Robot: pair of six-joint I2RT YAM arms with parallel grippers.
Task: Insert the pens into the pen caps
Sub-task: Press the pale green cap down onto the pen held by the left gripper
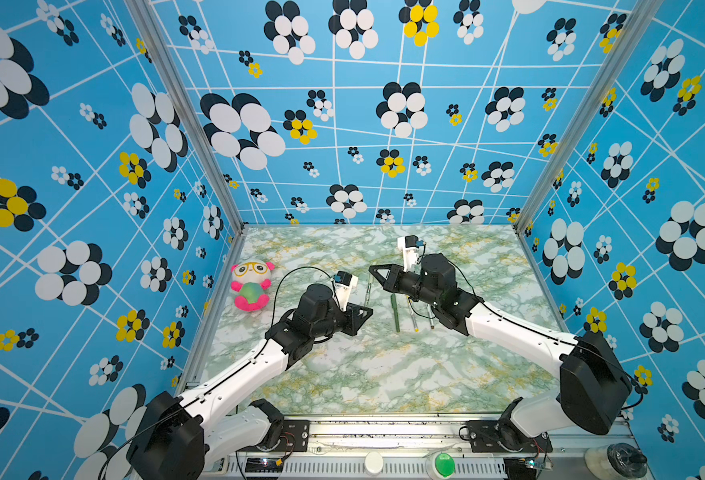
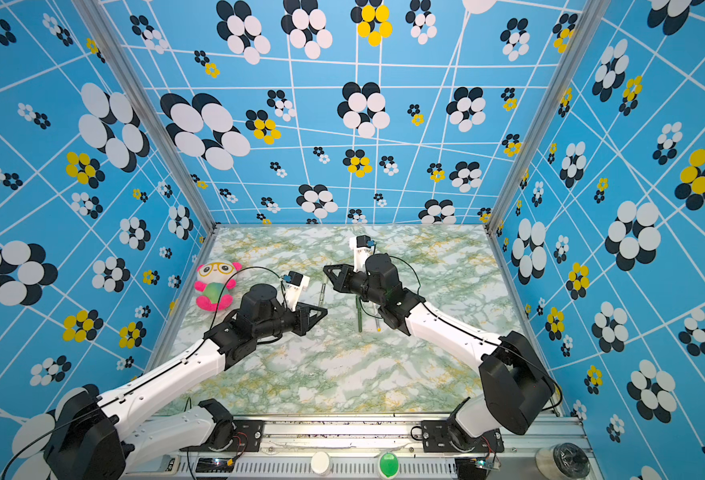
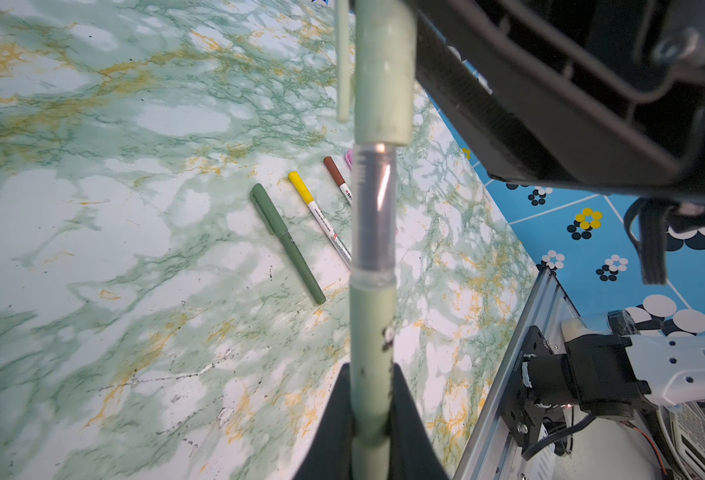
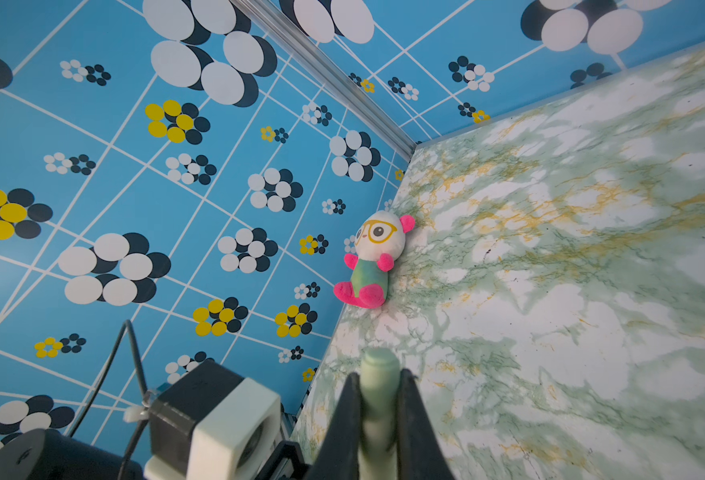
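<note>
I am on the step of putting the pale green pen into the pale green cap. My left gripper is squeezed tight on the back part of the pen. My right gripper is squeezed tight on the cap, and a bit of the cap pokes out past its tips. I hold both up in the air over the middle of the tabletop. In a top view the pen runs in a line from one gripper to the other.

The front of the pen goes into the mouth of the cap. The clear part of the pen shows just outside it. I cannot tell if the pen is all the way in.

The dark green pen, the yellow-ended pen and the brown-ended pen lie side by side on the tabletop. A bit of the pink pen peeks out beside them. They look capped, so I think this one is the last.

Next, I think I should push my two grippers toward each other in one straight line until the cap sits snug. If I tilt, the pen could slip or jam. Then one gripper can let go, and the other can lay the pen by the rest.
</note>
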